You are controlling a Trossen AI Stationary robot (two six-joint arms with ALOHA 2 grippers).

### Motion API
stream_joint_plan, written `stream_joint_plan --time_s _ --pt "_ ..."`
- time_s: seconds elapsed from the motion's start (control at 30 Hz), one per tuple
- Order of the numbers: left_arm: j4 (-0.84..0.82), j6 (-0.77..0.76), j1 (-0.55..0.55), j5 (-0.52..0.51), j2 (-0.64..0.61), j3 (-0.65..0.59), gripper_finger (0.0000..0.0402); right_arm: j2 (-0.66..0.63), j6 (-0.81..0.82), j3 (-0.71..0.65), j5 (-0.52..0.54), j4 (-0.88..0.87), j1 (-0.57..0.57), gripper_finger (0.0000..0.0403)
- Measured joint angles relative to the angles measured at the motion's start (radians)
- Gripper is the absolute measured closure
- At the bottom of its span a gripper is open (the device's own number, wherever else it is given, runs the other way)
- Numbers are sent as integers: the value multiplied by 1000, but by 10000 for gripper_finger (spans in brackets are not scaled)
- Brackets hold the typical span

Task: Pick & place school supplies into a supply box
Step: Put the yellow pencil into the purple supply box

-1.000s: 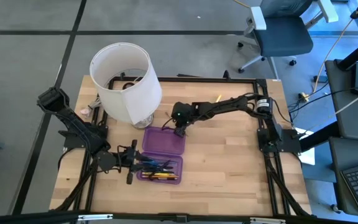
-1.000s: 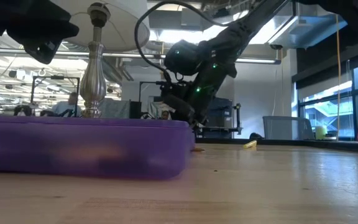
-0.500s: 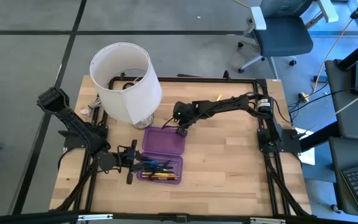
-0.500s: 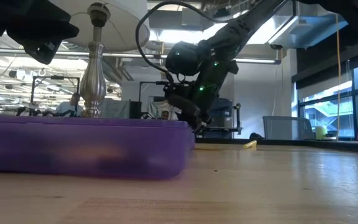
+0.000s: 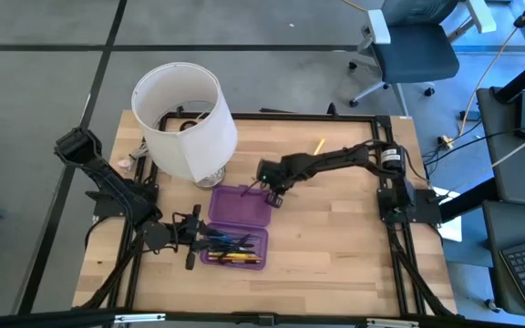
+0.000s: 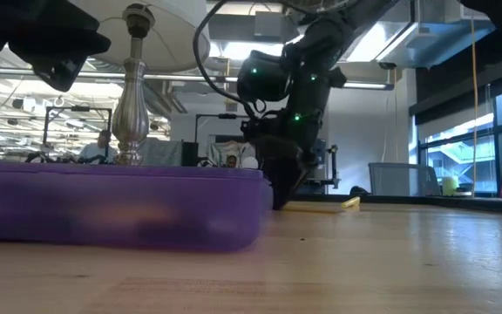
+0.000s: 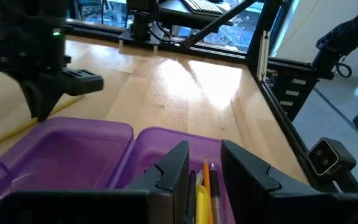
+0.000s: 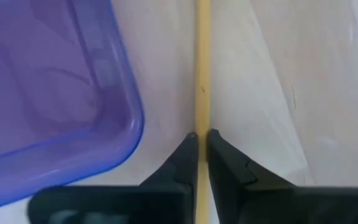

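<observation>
Your right gripper (image 8: 202, 144), at the supply box's (image 5: 241, 208) two o'clock corner, has its fingers clamped on a yellow pencil (image 8: 202, 68) lying flat, ready to lift. Your left gripper (image 7: 204, 163), fingers apart, waits at nine o'clock.

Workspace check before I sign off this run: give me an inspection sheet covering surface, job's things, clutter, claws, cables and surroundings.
Surface: light wooden table in a black frame.
Job's things: translucent purple plastic pencil case lying open, pencils and pens in its near half; thin yellow pencil on the wood beside its lid; another yellow pencil at the far edge.
Clutter: big white cylindrical lampshade on a metal lamp base.
Claws: right claw shut on the thin yellow pencil; left claw open over the case's filled half.
Cables: black cable along the right arm.
Surroundings: grey floor, blue office chair.
</observation>
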Motion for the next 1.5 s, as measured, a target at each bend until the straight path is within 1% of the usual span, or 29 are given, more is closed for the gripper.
stream_joint_plan --time_s 0.1,0.17,0.37,0.87,0.97,1.1,1.27,1.37,1.5 --pt "0 -30 0 0 0 0 315 0 17 0 58 -23 54 374" --pt "0 -46 -2 8 0 0 315 0 30 0 68 -44 85 373" --pt "0 -97 -3 70 0 0 315 -5 104 0 76 -132 165 363" --pt "0 -106 -3 71 0 0 315 -13 232 0 67 -297 321 371" --pt "0 -107 -3 71 0 0 316 -22 262 -1 41 -314 320 372" --pt "0 -130 -3 71 0 0 316 -35 349 -7 -13 -331 301 380" --pt "-1 -158 -3 74 0 0 315 -37 442 -9 -128 -363 293 387" --pt "-1 -158 -3 81 0 0 316 -36 481 -12 -212 -382 314 389" --pt "-1 -158 -3 106 0 0 316 -33 525 -14 -263 -398 377 390"
